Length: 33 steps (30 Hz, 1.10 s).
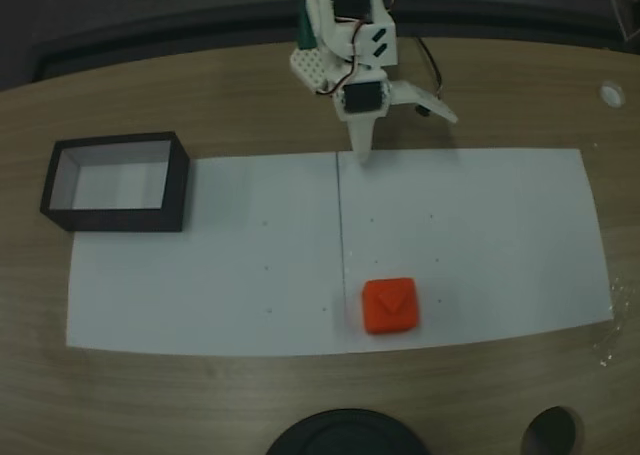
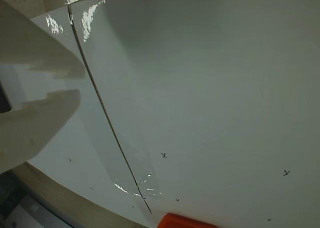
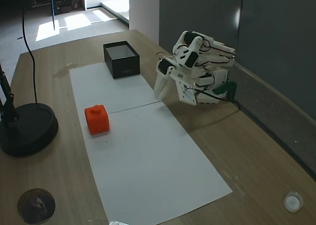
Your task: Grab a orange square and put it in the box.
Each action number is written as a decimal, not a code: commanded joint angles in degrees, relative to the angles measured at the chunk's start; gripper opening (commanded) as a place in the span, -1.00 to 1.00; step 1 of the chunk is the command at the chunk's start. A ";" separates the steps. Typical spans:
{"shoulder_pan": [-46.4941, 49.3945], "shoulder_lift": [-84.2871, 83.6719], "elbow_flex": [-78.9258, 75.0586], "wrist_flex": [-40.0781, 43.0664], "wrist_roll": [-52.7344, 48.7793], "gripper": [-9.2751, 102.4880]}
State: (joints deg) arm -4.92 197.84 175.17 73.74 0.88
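Orange square (image 3: pixel 97 119) on white paper (image 3: pixel 148 156), black box (image 3: pixel 121 59) beyond — gripper (image 3: pixel 159 94) apart, empty

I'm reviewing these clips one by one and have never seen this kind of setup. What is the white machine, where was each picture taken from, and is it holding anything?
The white machine is a small robot arm on a wooden table. At its tip is a two-finger pincer for grasping things. One fixed view looks down on the table from above, facing the arm. Another fixed view looks across the table from one side. The wrist view comes from a camera on the arm itself, so a pale finger looms at its left edge.

White paper sheets cover the table. An orange square, really a small cube, sits on the paper. A black box with a white inside stands apart from it, at the paper's corner. The pincer is open, holds nothing, and is well away from the cube.
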 commanded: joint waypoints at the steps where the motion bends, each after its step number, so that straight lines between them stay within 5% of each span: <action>1: 0.18 1.14 -3.25 0.26 0.44 -0.84; 23: 0.00 1.23 -2.99 -0.88 0.44 -0.84; 29: -1.32 1.23 0.18 -16.70 0.00 -0.83; 33: -1.93 1.14 0.09 -27.42 0.44 -0.65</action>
State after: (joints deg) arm -6.42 197.84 177.10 50.98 0.79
